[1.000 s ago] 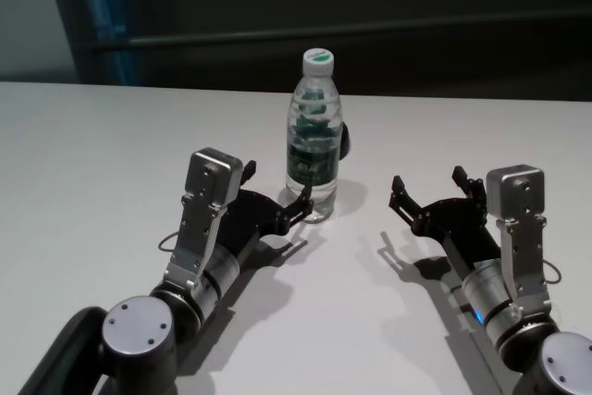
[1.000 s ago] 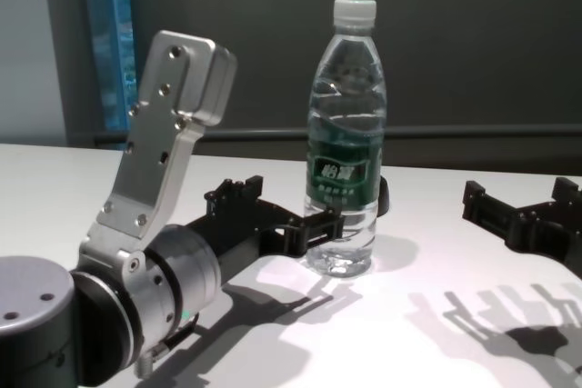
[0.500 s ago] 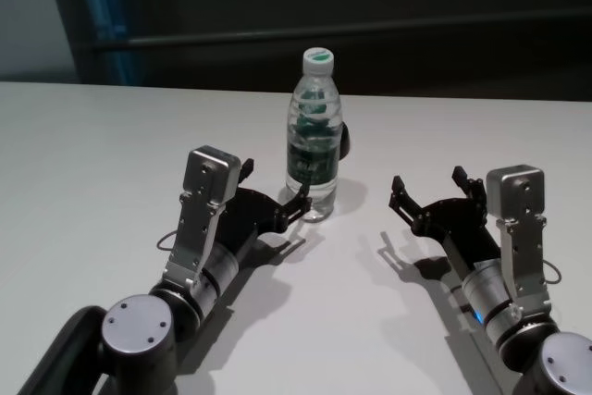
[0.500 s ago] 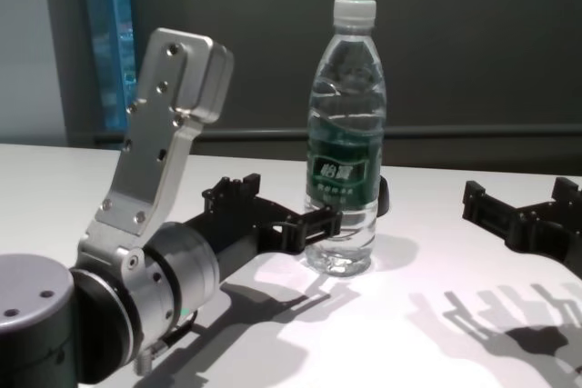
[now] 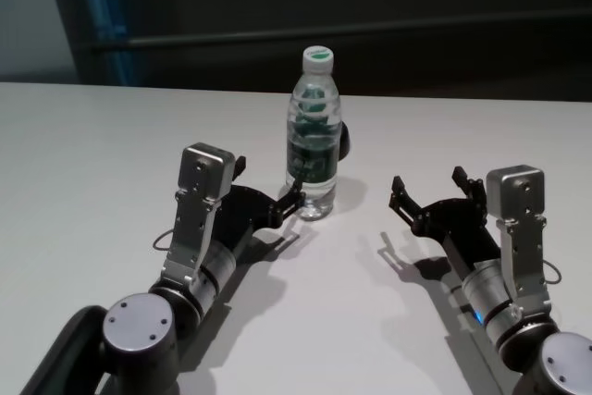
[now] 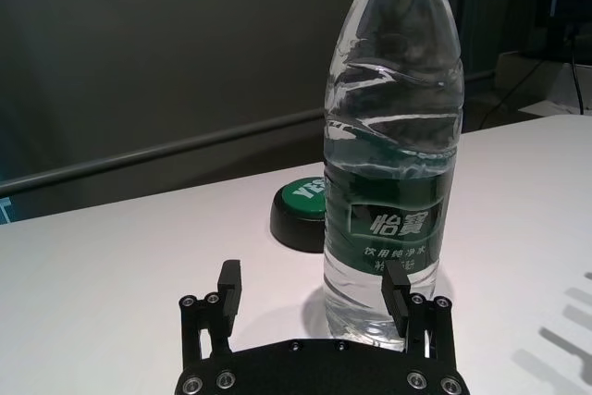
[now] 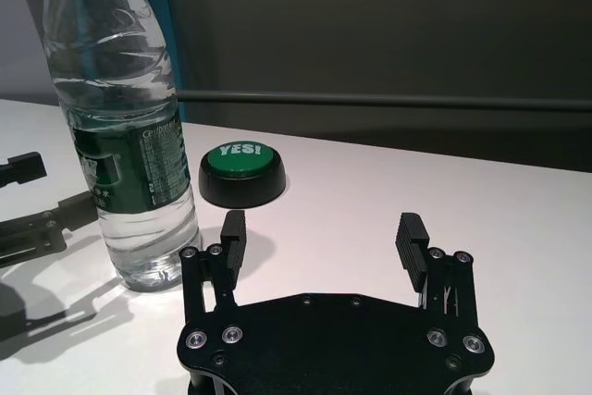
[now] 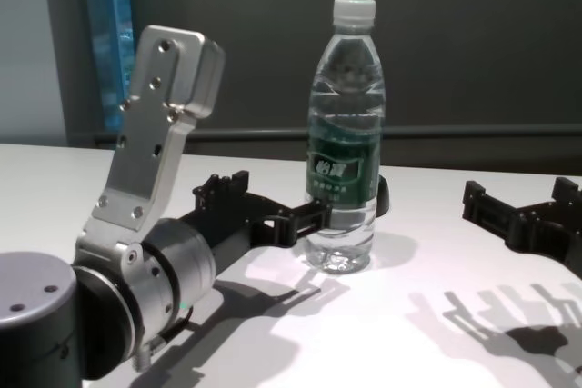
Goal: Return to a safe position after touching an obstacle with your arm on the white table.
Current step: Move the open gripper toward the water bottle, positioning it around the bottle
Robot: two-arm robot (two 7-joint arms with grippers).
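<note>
I'm seeing the tall clear plastic water bottle [image 5: 314, 136], green label reading "怡寶", standing centre frame on the white surface [image 5: 83, 154]; my left tool [image 6: 314, 286], released, is touching it. Right tool [image 7: 322, 240] is idling released. The black button [image 7: 242, 173] reads "YES!".

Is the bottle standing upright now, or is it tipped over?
Upright. The bottle stands on its base on the table, cap on top, with the left gripper open beside it.

A robot test lab, going by the bare white surface [image 5: 111, 154], dark wall panels with a rail [image 5: 370, 30], and a green "YES!" button [image 7: 242, 173].
</note>
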